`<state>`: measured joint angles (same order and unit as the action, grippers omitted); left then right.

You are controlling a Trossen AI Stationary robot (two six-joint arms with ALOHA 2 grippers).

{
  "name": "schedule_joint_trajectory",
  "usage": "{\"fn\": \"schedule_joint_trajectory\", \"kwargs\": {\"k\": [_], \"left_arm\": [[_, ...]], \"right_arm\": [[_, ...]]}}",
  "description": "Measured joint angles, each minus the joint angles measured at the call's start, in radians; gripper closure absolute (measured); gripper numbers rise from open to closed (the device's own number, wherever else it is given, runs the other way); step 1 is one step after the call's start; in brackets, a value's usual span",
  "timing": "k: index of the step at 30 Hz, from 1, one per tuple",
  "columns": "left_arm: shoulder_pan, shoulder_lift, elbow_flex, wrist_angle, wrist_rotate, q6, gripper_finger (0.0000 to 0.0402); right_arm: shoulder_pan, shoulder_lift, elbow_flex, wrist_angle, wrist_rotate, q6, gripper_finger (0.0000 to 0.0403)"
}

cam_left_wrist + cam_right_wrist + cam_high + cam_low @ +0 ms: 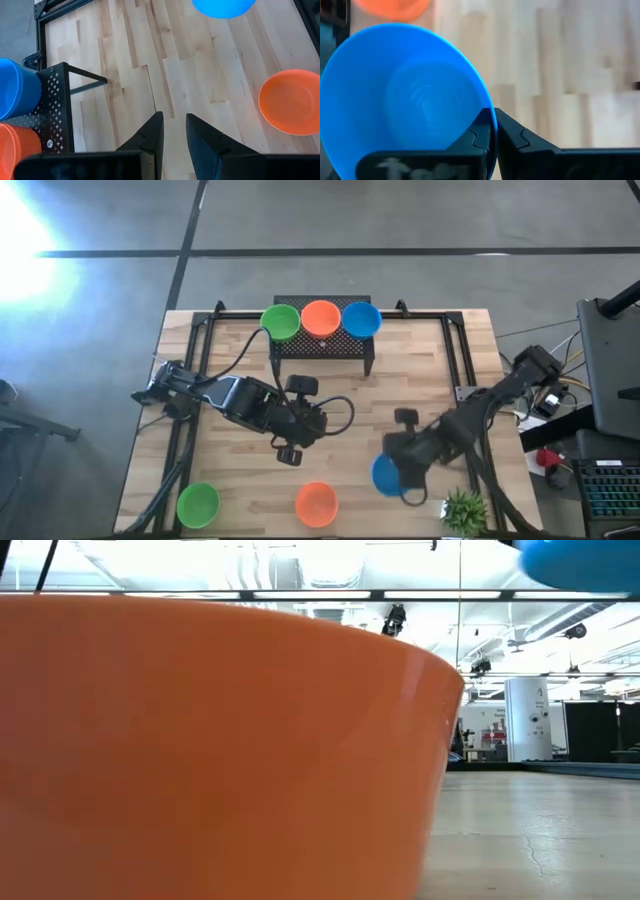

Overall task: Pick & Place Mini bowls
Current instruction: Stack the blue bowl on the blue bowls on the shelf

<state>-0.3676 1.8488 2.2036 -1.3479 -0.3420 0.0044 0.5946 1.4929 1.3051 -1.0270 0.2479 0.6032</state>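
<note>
- A green mini bowl (198,504) sits alone at the near left corner of the wooden desk (420,370).
- The left end effector (291,442) hovers over the middle of the desk, left of centre; its fingers (150,135) stand slightly apart and hold nothing.
- On the black perforated stand (322,350) at the far edge, three mini bowls sit in a row: a green one (281,321), an orange one (321,318) and a blue one (361,319), each touching the next.
- An orange mini bowl (316,503) rests at the near edge, near the middle, and fills most of the low view (200,740).
- The right end effector (410,480) is clamped on the rim of a blue mini bowl (395,100), which is held clear of the desk to the right of the orange one.
- A small green plant (466,509) stands at the near right corner, just beside the right arm.
</note>
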Motion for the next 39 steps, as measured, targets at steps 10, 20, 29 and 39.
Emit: {"fn": "schedule_joint_trajectory", "kwargs": {"k": [10,20,29,39], "left_arm": [[0.0,-0.002,0.0,0.0,0.0,0.003,0.0326],[0.0,-0.002,0.0,0.001,0.0,0.032,0.0326],[0.001,-0.002,0.0,0.001,0.0,0.037,0.0326],[0.01,-0.002,0.0,0.002,0.0,0.027,0.0326]], "right_arm": [[-0.25,-0.177,0.038,-0.021,0.018,-0.096,0.0394],[-0.588,-0.263,0.096,-0.021,-0.015,-0.266,0.0394],[-1.0,-0.225,0.203,-0.009,-0.136,-0.407,0.0394],[-1.247,-0.04,0.271,0.033,-0.305,-0.537,0.0394]]}}
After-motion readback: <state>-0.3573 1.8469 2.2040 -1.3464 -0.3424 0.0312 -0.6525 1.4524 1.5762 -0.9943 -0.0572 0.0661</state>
